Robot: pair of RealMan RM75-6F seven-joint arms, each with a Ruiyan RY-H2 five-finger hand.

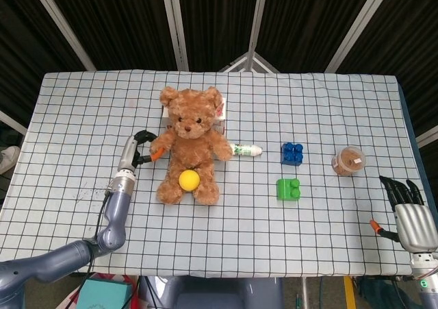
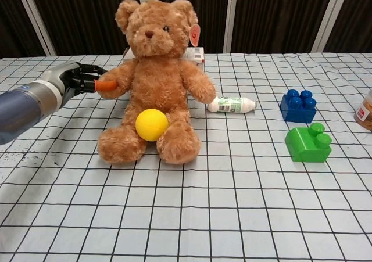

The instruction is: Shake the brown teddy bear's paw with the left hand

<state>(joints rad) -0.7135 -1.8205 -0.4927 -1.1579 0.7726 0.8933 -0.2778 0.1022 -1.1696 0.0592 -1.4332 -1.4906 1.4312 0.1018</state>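
The brown teddy bear point(image 1: 189, 141) point(image 2: 154, 79) sits upright on the checked tablecloth, left of centre, with a yellow ball point(image 1: 189, 179) point(image 2: 151, 124) between its legs. My left hand point(image 1: 139, 146) point(image 2: 77, 79) grips the bear's outstretched paw point(image 1: 159, 144) point(image 2: 114, 79), an orange fingertip pressed against the fur. My right hand point(image 1: 407, 213) hangs over the table's front right corner, its dark fingers apart and holding nothing; the chest view does not show it.
A small white bottle point(image 1: 246, 150) point(image 2: 232, 104) lies just right of the bear. Further right stand a blue block point(image 1: 292, 153) point(image 2: 297, 105), a green block point(image 1: 289, 189) point(image 2: 308, 142) and a round brown-filled tub point(image 1: 348, 161). A white box point(image 2: 194, 53) lies behind the bear.
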